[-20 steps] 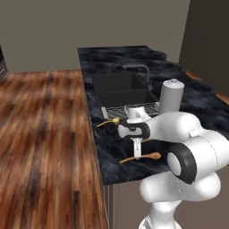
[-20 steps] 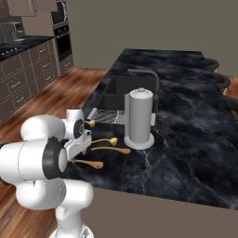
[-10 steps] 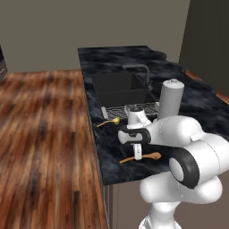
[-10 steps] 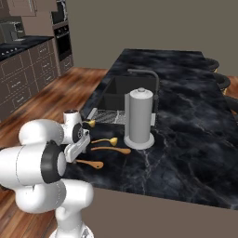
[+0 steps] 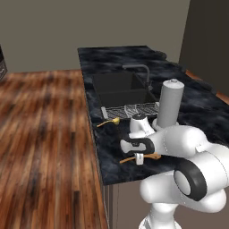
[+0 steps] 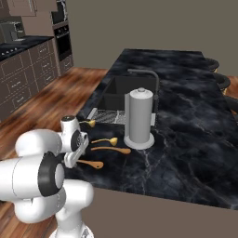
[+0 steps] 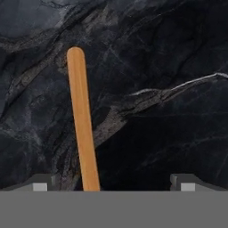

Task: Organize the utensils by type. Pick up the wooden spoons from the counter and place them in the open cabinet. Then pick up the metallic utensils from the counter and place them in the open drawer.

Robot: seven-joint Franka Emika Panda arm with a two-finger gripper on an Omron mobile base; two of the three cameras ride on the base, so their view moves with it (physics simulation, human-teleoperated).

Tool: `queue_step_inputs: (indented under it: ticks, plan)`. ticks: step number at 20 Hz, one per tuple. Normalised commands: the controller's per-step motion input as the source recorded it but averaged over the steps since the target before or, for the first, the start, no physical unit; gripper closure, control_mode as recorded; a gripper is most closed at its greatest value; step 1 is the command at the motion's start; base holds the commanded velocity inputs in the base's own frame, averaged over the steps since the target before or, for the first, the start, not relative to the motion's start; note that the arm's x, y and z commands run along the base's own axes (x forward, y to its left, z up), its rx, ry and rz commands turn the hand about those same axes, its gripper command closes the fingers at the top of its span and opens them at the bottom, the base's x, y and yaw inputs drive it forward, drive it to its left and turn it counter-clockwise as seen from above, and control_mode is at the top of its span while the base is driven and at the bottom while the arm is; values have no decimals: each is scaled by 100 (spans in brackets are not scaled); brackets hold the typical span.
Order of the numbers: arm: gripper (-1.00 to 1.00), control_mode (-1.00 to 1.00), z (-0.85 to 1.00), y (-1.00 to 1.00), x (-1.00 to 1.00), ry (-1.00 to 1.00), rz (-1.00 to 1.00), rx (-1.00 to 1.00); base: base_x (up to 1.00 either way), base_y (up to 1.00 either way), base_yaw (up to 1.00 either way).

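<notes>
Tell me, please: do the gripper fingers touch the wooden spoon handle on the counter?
Apart. In the hand view the wooden spoon handle runs between the open gripper's fingertips, with bare counter on both sides of it.

Four utensils (image 6: 111, 149) on counter (image 6: 186, 139), before sink (image 6: 125, 90); paper-towel holder (image 6: 139, 118) right of them.

Jaws spread wide over the black counter (image 7: 169, 111), and between the tips there's bare marble on the right side of the hand view, with one wooden spoon handle (image 7: 82, 129) running up left of centre. In the right base view, the tall paper towel holder (image 6: 139, 118) blocks the middle, sink (image 6: 125, 93) behind it, open stone at right.
</notes>
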Motion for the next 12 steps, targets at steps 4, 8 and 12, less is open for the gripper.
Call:
queue_step_inputs:
  ticks: [4,8,12]
  plan:
    - [-100,-100,-23,0,0,8,2,0,0,0,0]
    - [-100,-100,-33,0,1,11,3,0,0,0,0]
    - [-100,-100,-34,0,1,7,3,0,0,0,0]
